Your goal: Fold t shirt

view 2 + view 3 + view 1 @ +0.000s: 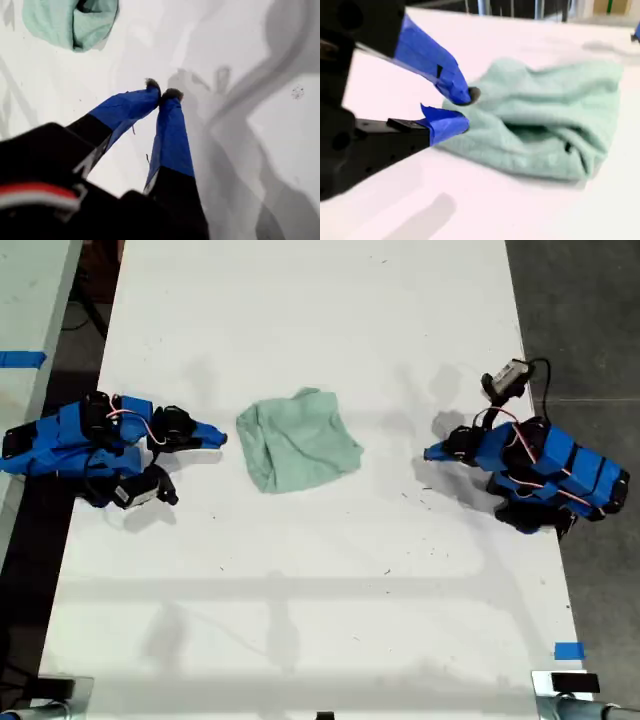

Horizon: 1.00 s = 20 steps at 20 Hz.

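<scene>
Two blue arms of mine lie low on the white table [320,320] in the exterior view, one at nine o'clock and one at three o'clock, with the t shirt [298,440] between them, just above the picture's centre. The shirt is a crumpled, roughly folded mint-green bundle, lying flat on the tabletop. My second gripper [218,437] belongs to the nine o'clock arm; its tip lies just beside the shirt's near edge, apart from it. My first gripper [430,452] belongs to the three o'clock arm and points at the shirt from well apart, with bare table between. A strip of blue tape [568,651] sits near five o'clock. In the first wrist view my first gripper [164,93] has its two blue-taped fingers [172,135] pressed together at the tips, clenched on nothing, over bare table; a corner of the t shirt [70,22] shows beyond them. In the second wrist view my second gripper [464,109] is released, its jaws parted by a small gap with nothing between them, just in front of the t shirt [545,125], whose folded edge lies right beside the tips.
</scene>
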Each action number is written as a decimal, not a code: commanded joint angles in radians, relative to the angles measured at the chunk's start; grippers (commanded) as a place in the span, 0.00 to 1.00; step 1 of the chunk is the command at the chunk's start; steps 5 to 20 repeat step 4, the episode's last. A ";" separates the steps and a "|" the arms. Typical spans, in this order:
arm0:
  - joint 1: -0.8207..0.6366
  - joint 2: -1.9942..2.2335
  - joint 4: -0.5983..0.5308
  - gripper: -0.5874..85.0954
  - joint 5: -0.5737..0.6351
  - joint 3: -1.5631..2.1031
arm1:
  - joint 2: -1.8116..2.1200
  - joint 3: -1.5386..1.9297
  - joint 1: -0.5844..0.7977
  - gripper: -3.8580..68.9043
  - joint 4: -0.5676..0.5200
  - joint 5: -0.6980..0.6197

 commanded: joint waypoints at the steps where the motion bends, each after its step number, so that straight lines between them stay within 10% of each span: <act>1: 0.074 0.029 0.011 0.04 0.000 0.025 | 0.020 0.083 -0.046 0.10 0.000 -0.098; 20: 0.204 0.029 0.048 0.07 0.018 0.025 | 0.020 0.083 -0.146 0.10 0.000 0.057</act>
